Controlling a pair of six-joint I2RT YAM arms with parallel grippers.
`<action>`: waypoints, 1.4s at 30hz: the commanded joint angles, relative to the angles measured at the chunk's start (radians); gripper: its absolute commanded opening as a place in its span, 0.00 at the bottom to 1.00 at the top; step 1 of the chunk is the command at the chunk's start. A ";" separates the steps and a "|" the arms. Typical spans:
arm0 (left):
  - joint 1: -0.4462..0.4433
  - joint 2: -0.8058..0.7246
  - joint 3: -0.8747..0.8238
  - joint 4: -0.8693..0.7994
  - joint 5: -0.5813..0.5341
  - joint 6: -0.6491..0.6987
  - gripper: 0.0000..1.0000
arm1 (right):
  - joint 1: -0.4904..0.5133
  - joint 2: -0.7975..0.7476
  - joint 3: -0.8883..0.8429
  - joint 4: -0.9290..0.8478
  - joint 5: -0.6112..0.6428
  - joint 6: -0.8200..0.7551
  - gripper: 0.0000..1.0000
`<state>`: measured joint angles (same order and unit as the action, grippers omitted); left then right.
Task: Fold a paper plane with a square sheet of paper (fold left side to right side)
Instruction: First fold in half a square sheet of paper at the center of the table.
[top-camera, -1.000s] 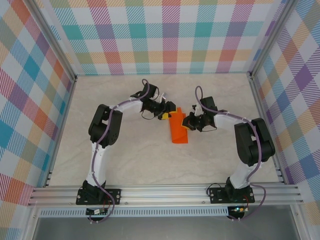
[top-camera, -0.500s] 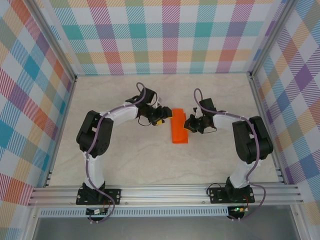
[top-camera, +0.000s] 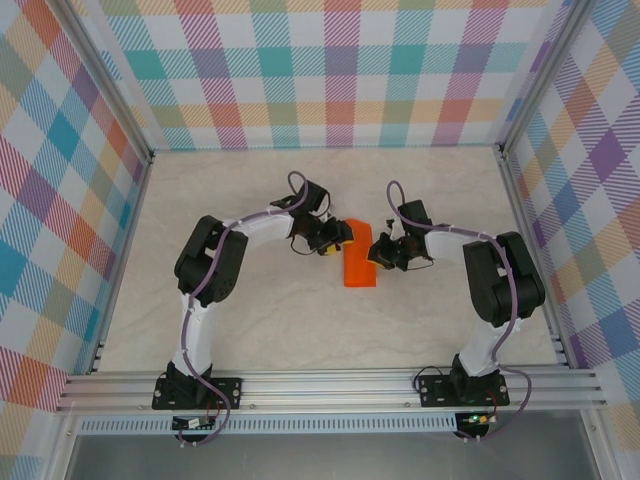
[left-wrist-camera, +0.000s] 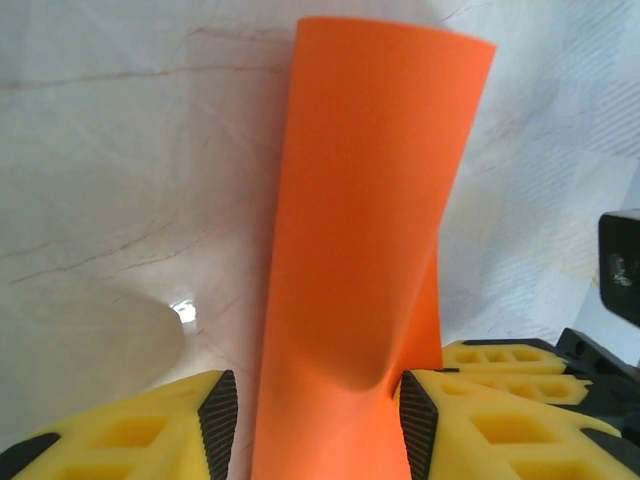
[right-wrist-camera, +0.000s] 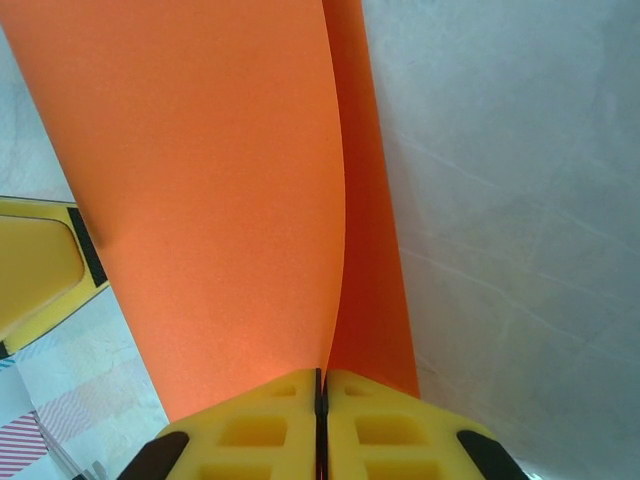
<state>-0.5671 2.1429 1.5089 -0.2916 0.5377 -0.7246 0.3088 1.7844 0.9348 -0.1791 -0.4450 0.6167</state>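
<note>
Right gripper (top-camera: 377, 252) clamps the bright orange folded paper sheet (top-camera: 360, 270) at frame centre. Left gripper (top-camera: 340, 238) straddles it, jaws apart.

Seen from above, the left arm (top-camera: 212, 262) and right arm (top-camera: 505, 285) rise from the bottom of the frame and bend inward toward its centre. The left gripper (top-camera: 338, 238) holds its yellow fingers (left-wrist-camera: 150, 430) apart. The right gripper (top-camera: 374, 250) is pinched tight on the square sheet of paper (right-wrist-camera: 220, 180).
</note>
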 joint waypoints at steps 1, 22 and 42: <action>-0.028 0.033 0.043 -0.059 -0.007 0.012 0.46 | 0.007 0.005 -0.007 0.000 0.002 -0.003 0.11; -0.040 0.071 0.091 -0.159 -0.058 0.069 0.42 | -0.004 -0.124 0.018 -0.229 0.274 -0.126 0.50; -0.047 0.093 0.112 -0.177 -0.070 0.076 0.44 | -0.008 -0.098 -0.011 -0.267 0.328 -0.130 0.28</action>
<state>-0.5953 2.2036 1.5993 -0.4294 0.4866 -0.6640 0.3077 1.6726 0.9344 -0.4252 -0.1123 0.5072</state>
